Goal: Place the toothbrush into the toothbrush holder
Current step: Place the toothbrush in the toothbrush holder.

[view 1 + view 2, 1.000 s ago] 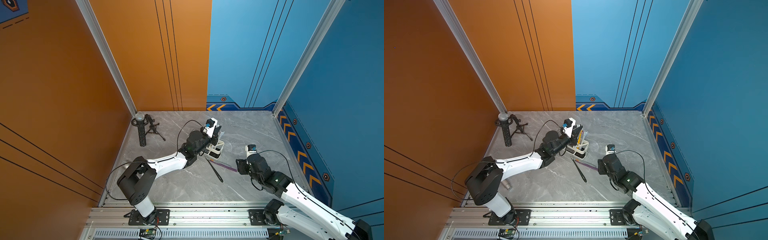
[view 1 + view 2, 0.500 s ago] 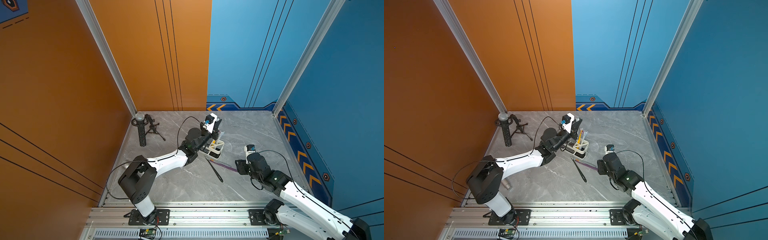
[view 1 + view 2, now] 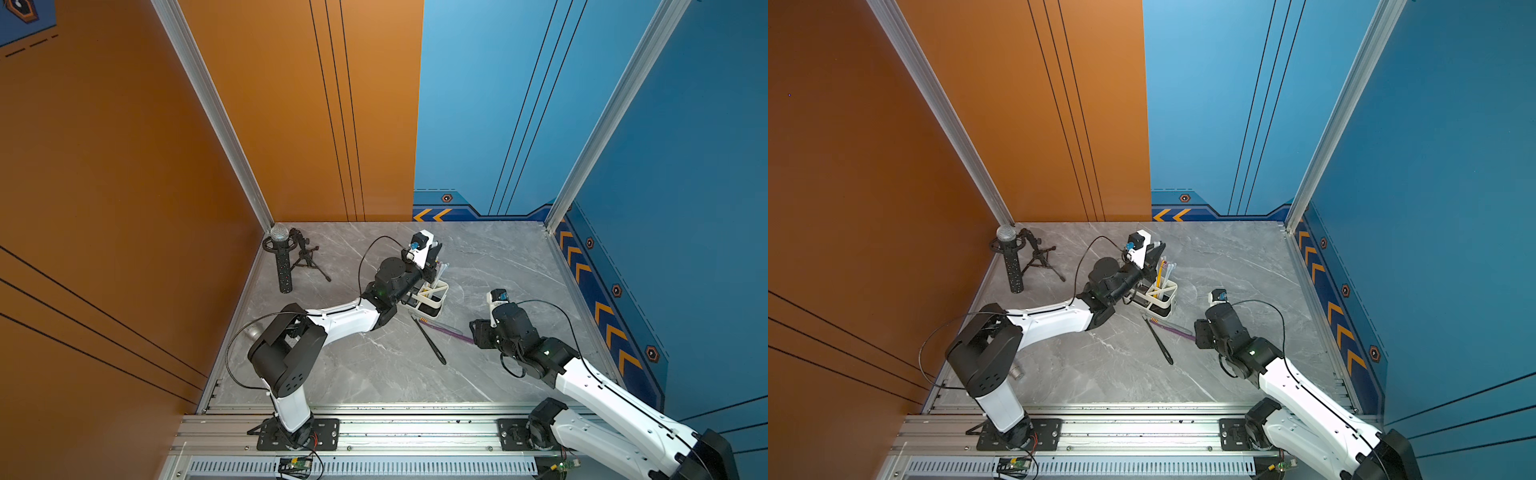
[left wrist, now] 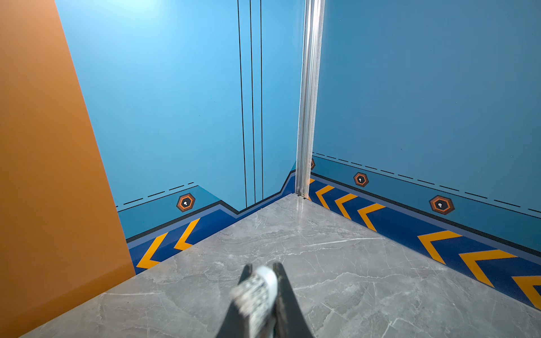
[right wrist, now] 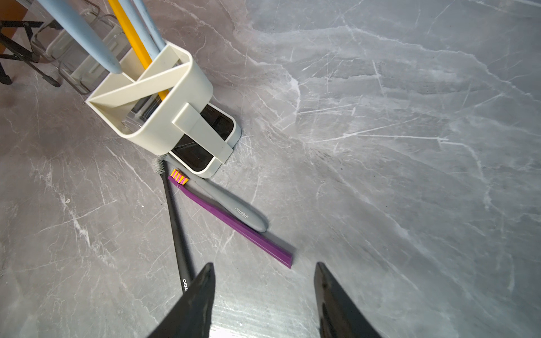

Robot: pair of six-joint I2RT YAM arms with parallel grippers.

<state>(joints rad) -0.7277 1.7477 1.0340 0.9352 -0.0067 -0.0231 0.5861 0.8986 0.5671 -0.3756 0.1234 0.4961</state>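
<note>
White speckled bristles stick out between the fingers of my left gripper (image 4: 261,267), which are clamped tight on the toothbrush (image 4: 257,292) above the toothbrush holder (image 5: 187,85). This hand has hardly shifted over the last second, so I judge the drop is still to come. A pale-blue handle end, which I take for its own, hangs at the holder's mouth; I cannot tell if it is inside. Beside the holder lie a black toothbrush (image 5: 175,228), a purple toothbrush (image 5: 234,222) and a grey toothbrush (image 5: 234,204). My right gripper (image 5: 263,264), fingers apart and empty, has hardly moved.
</note>
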